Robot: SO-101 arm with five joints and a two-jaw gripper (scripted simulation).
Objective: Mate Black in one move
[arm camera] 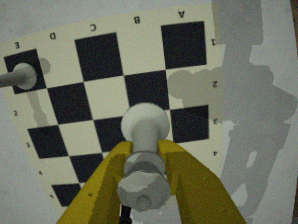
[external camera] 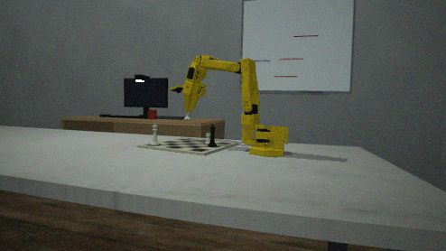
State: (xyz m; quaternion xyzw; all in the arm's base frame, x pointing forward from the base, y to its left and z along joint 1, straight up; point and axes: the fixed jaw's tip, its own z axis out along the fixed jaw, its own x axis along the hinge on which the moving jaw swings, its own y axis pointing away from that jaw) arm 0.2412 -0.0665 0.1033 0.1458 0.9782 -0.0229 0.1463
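The pale desk [external camera: 135,181] fills the foreground, its near edge running across the exterior view above a wooden floor [external camera: 68,226]. Toward the desk's far edge lies a small chessboard [external camera: 190,145]. On it a white piece [external camera: 154,134] stands upright at the left corner, a black piece [external camera: 212,135] stands upright near the right side, and a small white piece [external camera: 208,137] stands just behind the black one. Just right of the board the yellow arm's base [external camera: 268,141] sits on the desk.

The gripper [external camera: 189,110] hangs well above the board, pointing down, its jaws closed on a held white piece [arm camera: 144,137], whose round base shows below the fingers in the wrist view. That piece is lifted clear of every square.

In the wrist view the board's edge carries the letters A, B, C, D and E along the top and digits down the right side; they are upside down but legible.

Beyond the desk stand a wooden side table [external camera: 140,124], a dark monitor [external camera: 145,92] and a red cup [external camera: 152,114]. A whiteboard [external camera: 298,45] hangs on the grey wall; its coloured marks are short strokes with no legible words.
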